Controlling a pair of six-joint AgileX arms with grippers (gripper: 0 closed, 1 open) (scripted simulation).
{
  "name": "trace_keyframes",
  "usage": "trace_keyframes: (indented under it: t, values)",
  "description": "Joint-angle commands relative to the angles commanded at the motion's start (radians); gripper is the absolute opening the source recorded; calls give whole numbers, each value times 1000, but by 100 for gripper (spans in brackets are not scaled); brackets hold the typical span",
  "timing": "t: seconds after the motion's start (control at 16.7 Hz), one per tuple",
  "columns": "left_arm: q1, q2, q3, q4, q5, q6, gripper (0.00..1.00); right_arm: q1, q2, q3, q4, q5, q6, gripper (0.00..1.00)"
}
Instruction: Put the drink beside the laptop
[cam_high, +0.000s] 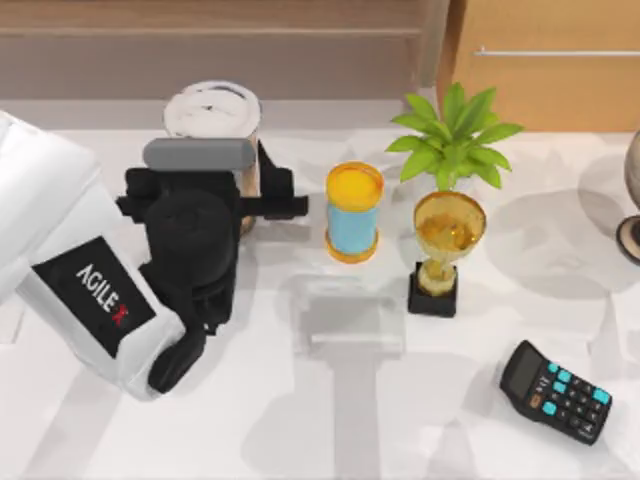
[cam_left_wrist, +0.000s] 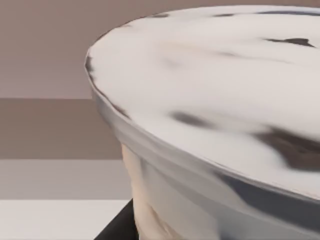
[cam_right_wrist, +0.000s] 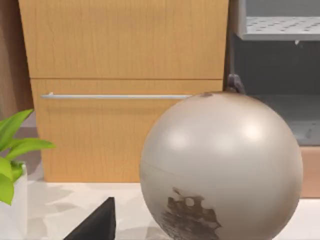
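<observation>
The worktop (cam_high: 300, 420) is pale, white marble-like, with soft grey shadows across it; behind it runs a brownish wall band, and at the back right stands a wooden cabinet (cam_high: 545, 65) with a thin metal handle bar. The left arm (cam_high: 85, 290) reaches in from the left side, its white casing bearing a black plate that reads "AGILEX". The left gripper (cam_high: 250, 190) sits at the back left of the worktop against the drink (cam_high: 212, 110), whose white lid shows just behind the arm's wrist; I cannot tell whether the fingers are closed on the cup. In the left wrist view the drink's lid (cam_left_wrist: 225, 85) and clear wall loom very close. To the right of the gripper, just apart, stands a blue cylinder (cam_high: 354, 212) with orange ends, then a gold trophy (cam_high: 447, 250) on a black base, with a green potted plant (cam_high: 455, 140) behind it. A black calculator (cam_high: 556, 391) with teal buttons lies near the front right. A grey globe (cam_right_wrist: 220, 167) stands at the right edge. The front middle and front left of the worktop lie open.
</observation>
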Motion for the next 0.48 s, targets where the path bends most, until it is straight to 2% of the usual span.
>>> trace_keyframes:
  t: [0.48]
  values:
    - [12, -55, 21, 23, 8, 4, 0, 0, 0, 0, 0, 0, 0, 100]
